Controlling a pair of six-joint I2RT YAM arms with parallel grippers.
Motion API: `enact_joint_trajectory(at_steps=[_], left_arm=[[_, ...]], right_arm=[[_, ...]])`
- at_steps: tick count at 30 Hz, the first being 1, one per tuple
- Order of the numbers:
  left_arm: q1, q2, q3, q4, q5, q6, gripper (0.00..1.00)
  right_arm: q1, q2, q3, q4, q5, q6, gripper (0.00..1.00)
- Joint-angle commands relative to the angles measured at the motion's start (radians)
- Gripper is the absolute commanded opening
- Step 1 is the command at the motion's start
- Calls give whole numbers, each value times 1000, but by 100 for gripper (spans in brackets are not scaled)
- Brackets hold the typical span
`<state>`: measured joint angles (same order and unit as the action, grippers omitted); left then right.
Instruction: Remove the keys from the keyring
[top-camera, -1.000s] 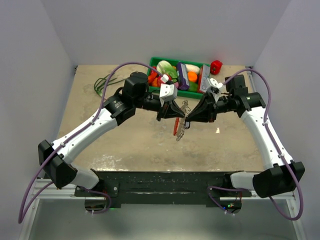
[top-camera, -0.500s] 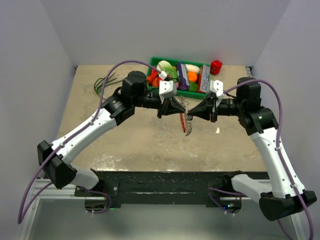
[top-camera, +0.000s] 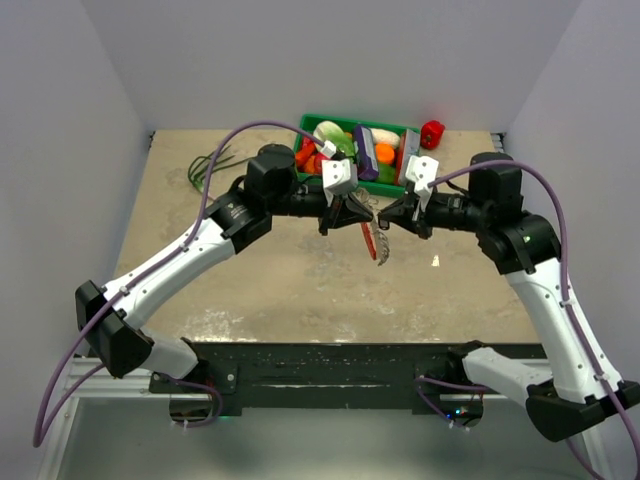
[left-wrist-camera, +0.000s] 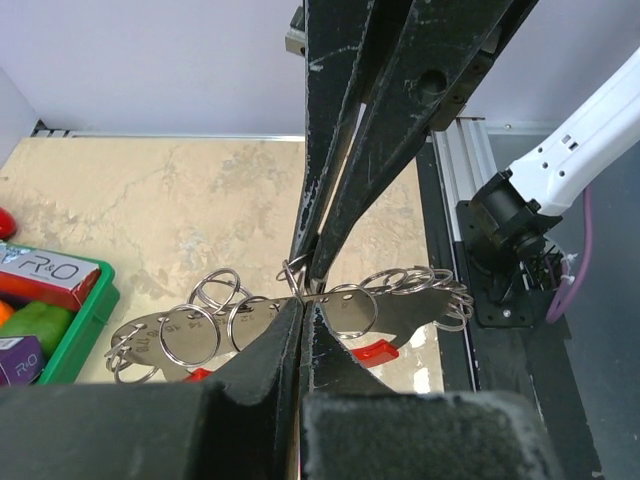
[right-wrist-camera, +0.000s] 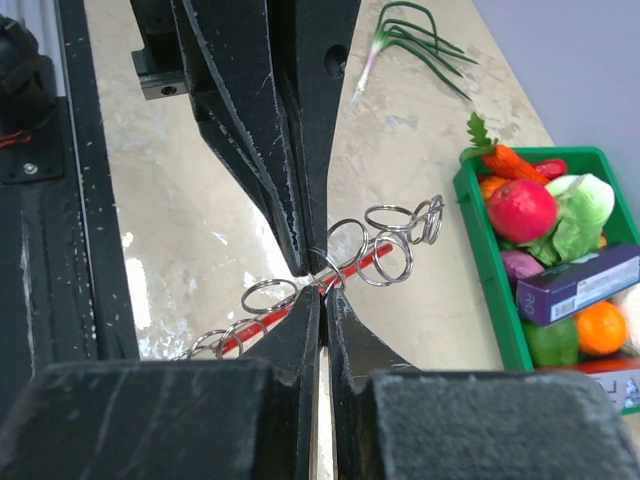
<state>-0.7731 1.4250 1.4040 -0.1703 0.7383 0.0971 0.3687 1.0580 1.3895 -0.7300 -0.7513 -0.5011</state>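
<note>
Above the far middle of the mottled beige tabletop (top-camera: 280, 280), the left claw (top-camera: 362, 221) and right claw (top-camera: 388, 222) are meeting tip to tip. Both are pinching shut on the small thin silvery metal keyring (left-wrist-camera: 291, 273), holding it in the air with its red curved plastic tag (left-wrist-camera: 377, 350) and many thin silvery wire rings dangling along a long flat metal plate. The separating step seems to be beginning: next, one claw needs to be steadying the ring while the other is sliding a key along the coil

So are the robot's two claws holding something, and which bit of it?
Yes, the key bunch, up in the air. The left gripper and right gripper both pinch its middle, tip to tip.
</note>
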Motion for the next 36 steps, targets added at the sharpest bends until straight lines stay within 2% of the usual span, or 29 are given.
enact_joint_trajectory(at_steps=[1,12,17,22,28,32,36], left_arm=[[-25,-11,-10,-8,21,-2,0],[-37,-3,-7,-17,50,-2,0],[-58,17,-23,3,151,-19,0],[-72,20,-31,-24,196,12,0],[-71,12,-40,-23,197,18,0],[-71,9,-36,-24,216,24,0],[-71,0,-34,-43,251,52,0]], right_arm=[[7,-12,80,57,101,-39,0],[29,7,174,-63,138,-241,0],[38,11,183,-127,106,-404,0],[36,2,203,-183,95,-528,0],[38,-3,229,-229,107,-590,0],[36,-15,189,-218,125,-594,0],[35,-21,140,-165,96,-535,0]])
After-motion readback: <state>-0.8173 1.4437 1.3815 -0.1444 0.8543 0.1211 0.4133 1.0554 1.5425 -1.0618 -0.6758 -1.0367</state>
